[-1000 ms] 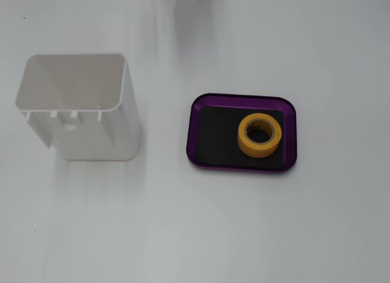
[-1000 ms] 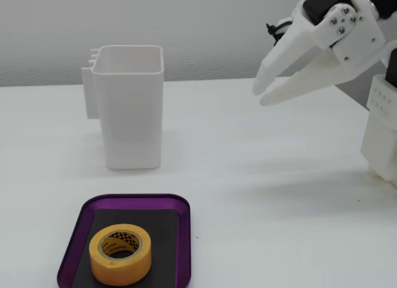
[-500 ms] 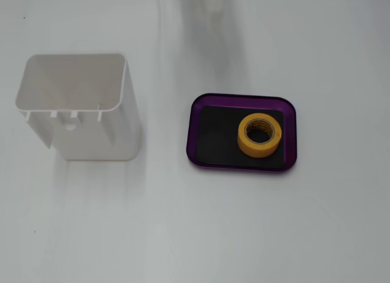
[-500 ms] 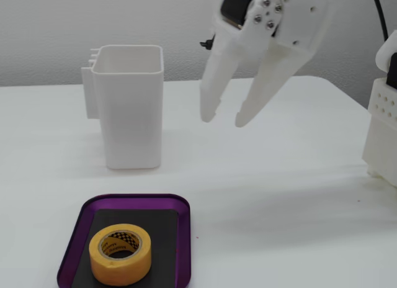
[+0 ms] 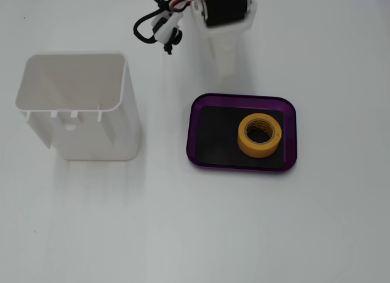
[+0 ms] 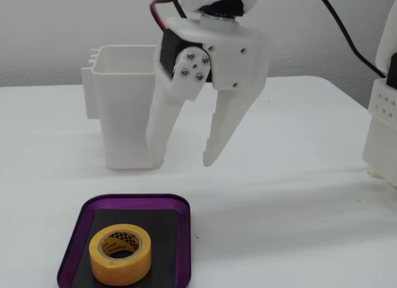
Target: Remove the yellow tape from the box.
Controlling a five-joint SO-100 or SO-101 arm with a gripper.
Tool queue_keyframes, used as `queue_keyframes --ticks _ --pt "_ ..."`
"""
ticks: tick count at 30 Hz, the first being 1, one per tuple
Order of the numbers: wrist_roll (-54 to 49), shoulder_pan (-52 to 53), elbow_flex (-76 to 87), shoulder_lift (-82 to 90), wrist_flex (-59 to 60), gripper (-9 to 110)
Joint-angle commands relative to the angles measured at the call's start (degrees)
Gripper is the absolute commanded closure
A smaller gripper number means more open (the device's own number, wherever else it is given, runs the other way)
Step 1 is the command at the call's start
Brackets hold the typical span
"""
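White jaws agape above table (image 6: 291, 195)

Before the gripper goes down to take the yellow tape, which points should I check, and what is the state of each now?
1. The yellow tape lies flat inside the box: ok.
2. The gripper is open and empty: ok.
3. Nothing covers the tape: ok.
4. The gripper is directly above the tape: not ok, it hangs beyond the box's edge.
5. The white container is apart from the box: ok.
6. The jaw opening is wide enough for the roll: cannot tell.
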Motion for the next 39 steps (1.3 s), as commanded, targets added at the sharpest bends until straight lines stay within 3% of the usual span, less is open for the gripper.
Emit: queue_keyframes --ticks 1,20,39 --pt "0.2 -0.2 -2.4 -0.5 -0.5 84" --pt "-0.4 -6.8 -2.8 -4.0 -6.1 84" --pt "0.0 -6.5 -15.5 -22.4 -6.7 84"
